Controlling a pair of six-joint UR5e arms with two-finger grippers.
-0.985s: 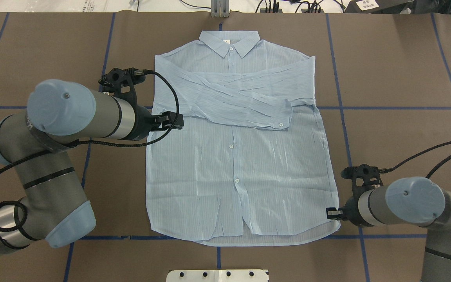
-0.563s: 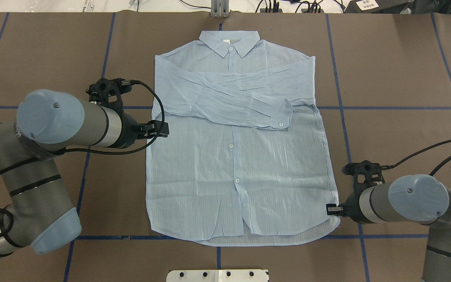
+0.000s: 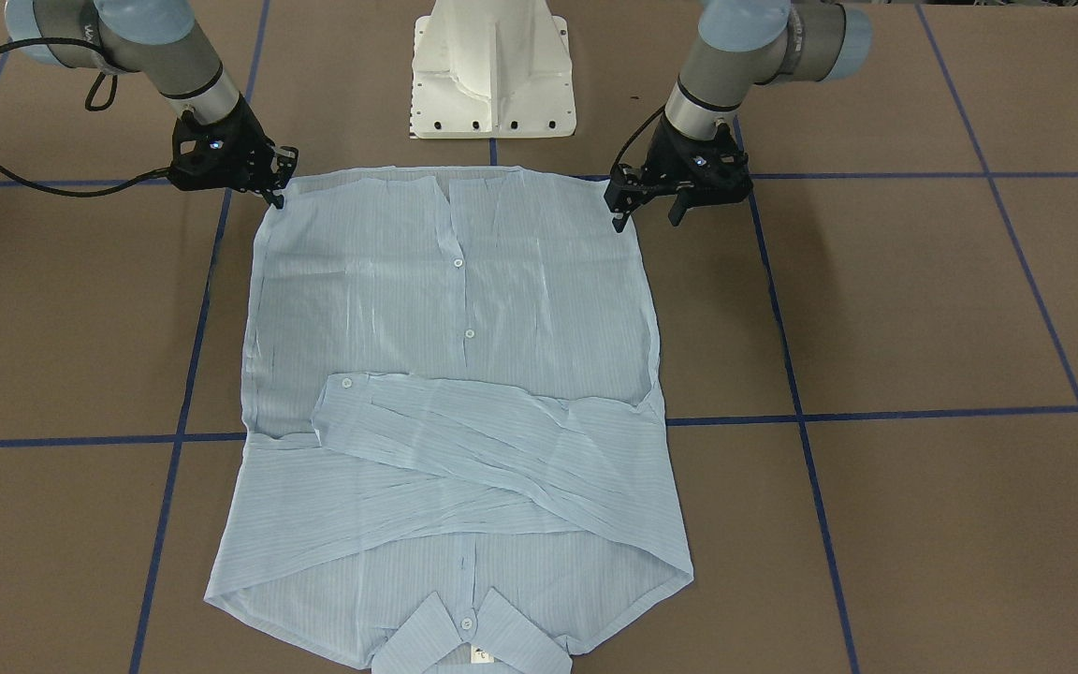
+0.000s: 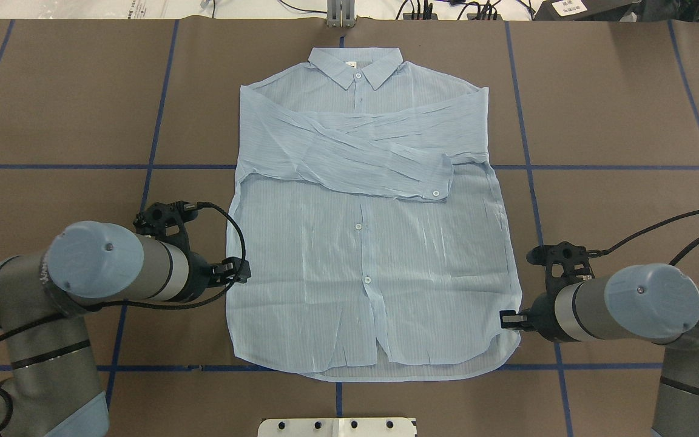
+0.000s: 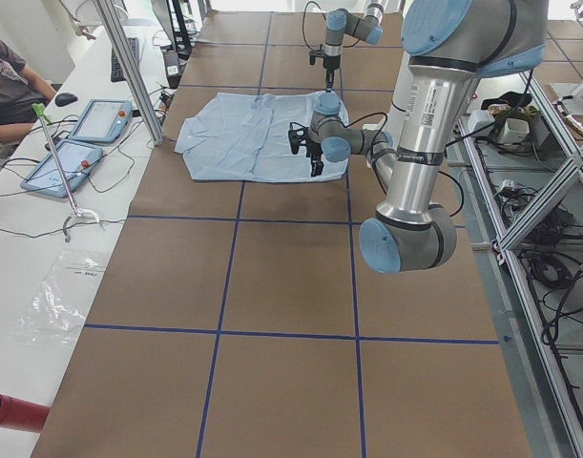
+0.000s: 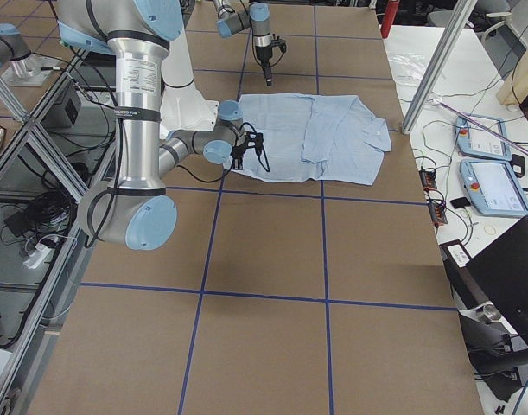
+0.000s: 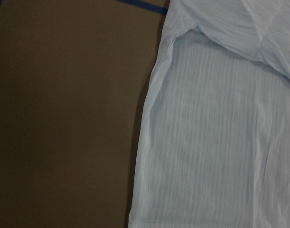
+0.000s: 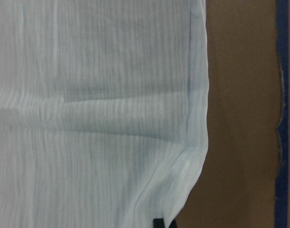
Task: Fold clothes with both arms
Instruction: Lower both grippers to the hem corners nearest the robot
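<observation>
Shirt (image 4: 361,255) flat, centre of counter (image 4: 616,121), sleeves crossed over chest, collar at top of overhead frame. Right end effector (image 4: 507,320) at lower-right hem corner, fingertips mostly hidden, shut. Left end effector (image 3: 645,221) fingers spread, beside shirt's side edge, contact unclear.

We count one striped shirt (image 4: 361,255) | two arms: left arm (image 4: 107,276), right arm (image 4: 628,303) | two grippers: left gripper (image 4: 241,270), right gripper (image 4: 505,318) | four white buttons (image 4: 358,226) | one white pedestal (image 3: 492,65)
</observation>
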